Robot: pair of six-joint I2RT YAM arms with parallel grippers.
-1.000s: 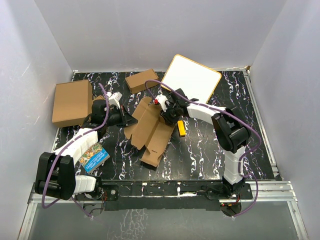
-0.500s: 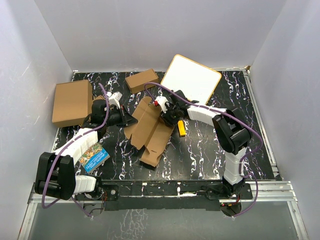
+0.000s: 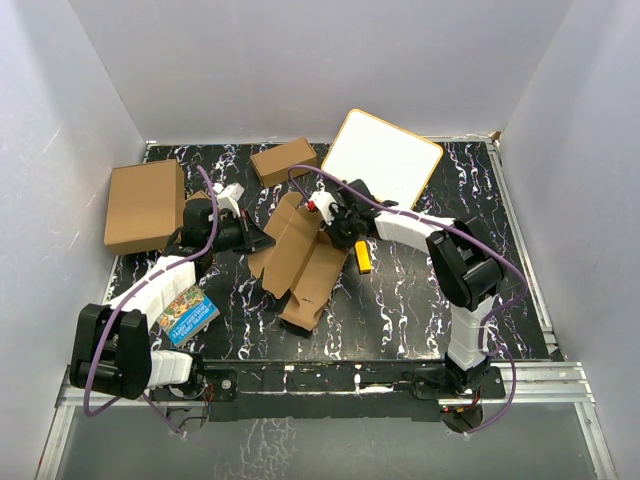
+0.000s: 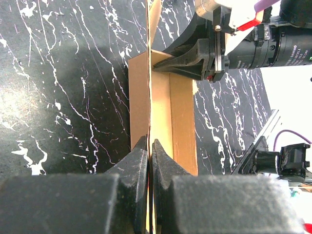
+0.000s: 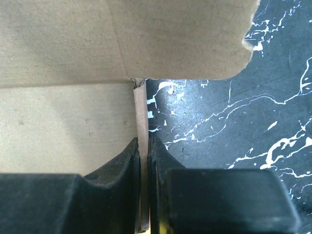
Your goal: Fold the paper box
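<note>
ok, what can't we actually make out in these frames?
- Top view: the right gripper has its tips hidden under its own wrist, so its contact spot on the paper box is unseen.
- Right wrist view: box cut off by top and left edges; which flap is unclear.
- Top view: blue booklet print too small; yellow item unidentifiable.

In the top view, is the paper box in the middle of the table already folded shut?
No, the paper box lies spread open, with its flaps and lid panels unfolded.

Matt corrugated paper box [image 3: 300, 262], smooth marbled table [image 3: 420, 290]
</note>
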